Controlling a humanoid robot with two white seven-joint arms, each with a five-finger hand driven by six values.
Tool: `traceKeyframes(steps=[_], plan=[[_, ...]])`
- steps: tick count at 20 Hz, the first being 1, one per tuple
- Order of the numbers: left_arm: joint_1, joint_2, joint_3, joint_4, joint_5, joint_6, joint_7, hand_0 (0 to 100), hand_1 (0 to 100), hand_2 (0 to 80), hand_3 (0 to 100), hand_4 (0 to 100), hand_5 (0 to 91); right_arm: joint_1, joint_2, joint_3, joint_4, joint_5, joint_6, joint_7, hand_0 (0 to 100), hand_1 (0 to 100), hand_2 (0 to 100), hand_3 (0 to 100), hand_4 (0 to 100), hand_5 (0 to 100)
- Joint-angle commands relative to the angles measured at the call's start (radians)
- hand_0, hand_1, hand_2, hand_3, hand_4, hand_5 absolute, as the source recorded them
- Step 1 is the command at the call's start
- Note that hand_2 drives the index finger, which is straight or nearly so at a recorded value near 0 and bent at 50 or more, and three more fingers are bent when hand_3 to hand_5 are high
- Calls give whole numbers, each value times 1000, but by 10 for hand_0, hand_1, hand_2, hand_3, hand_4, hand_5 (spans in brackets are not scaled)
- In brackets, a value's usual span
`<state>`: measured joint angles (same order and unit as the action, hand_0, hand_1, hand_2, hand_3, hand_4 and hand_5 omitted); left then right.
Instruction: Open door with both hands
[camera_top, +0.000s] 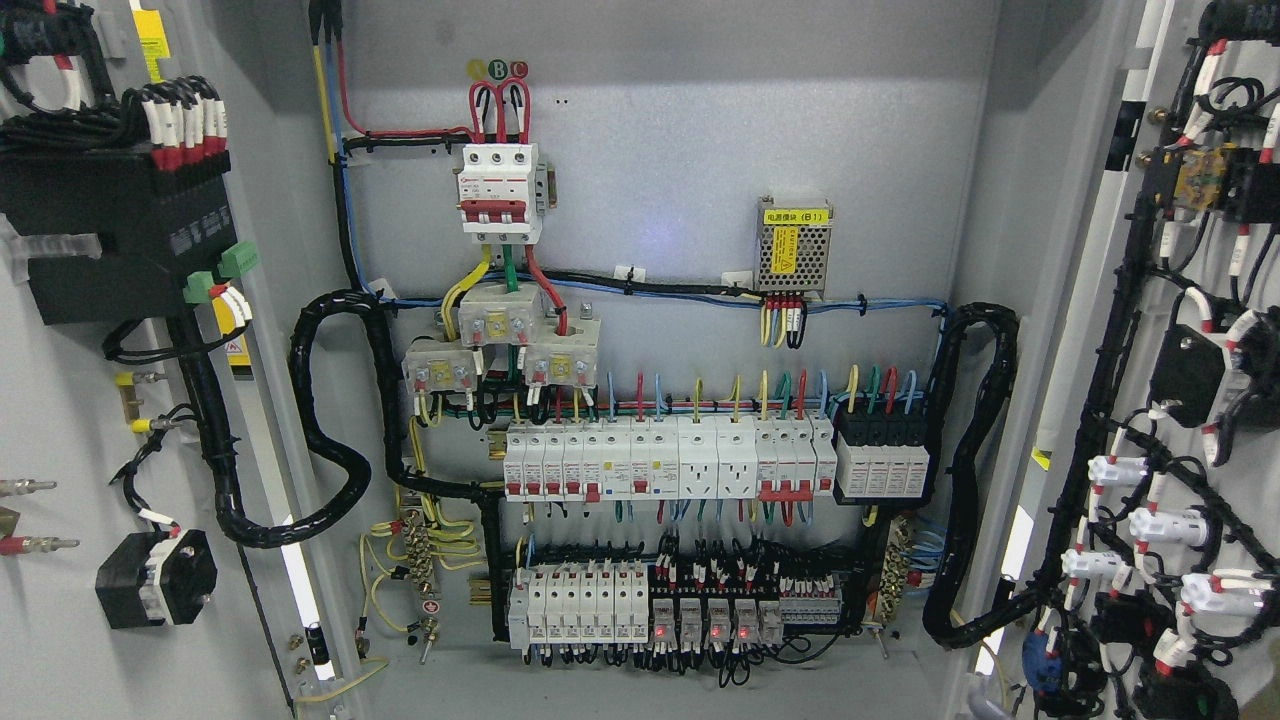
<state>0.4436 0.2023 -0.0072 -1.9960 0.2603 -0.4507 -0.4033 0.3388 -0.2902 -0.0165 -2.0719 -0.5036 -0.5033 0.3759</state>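
The grey electrical cabinet stands wide open. Its left door (60, 420) is swung out at the picture's left, inner side facing me, with a black module and wiring mounted on it. Its right door (1190, 330) is swung out at the right, also showing its wired inner face. Between them the back panel (700, 130) is in full view. Of my hands and arms, only a bit of my right gripper shows at the bottom edge of the head view.
On the back panel sit a red-and-white main breaker (498, 190), a small mesh power supply (793, 248), two rows of white breakers (668, 458) and relays with red lights (700, 625). Black cable looms (320, 440) loop toward each door.
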Motion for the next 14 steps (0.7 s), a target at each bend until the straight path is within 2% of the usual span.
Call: traceKeyframes(steps=[1, 8, 14], plan=[[50, -6, 113, -61, 7, -16, 0, 120, 556, 0, 0, 0, 0, -6, -18, -77, -16, -26, 9, 0, 0, 500, 40, 0, 0, 0], [56, -72, 191, -60, 22, -13, 0, 120, 556, 0, 0, 0, 0, 2, -10, -114, -17, -30, -1, 0, 0, 500, 40, 0, 0, 0], [55, -73, 236, -53, 99, 27, -3, 120, 556, 0, 0, 0, 0, 5, -6, -137, -16, -33, 0, 0, 0, 500, 40, 0, 0, 0]])
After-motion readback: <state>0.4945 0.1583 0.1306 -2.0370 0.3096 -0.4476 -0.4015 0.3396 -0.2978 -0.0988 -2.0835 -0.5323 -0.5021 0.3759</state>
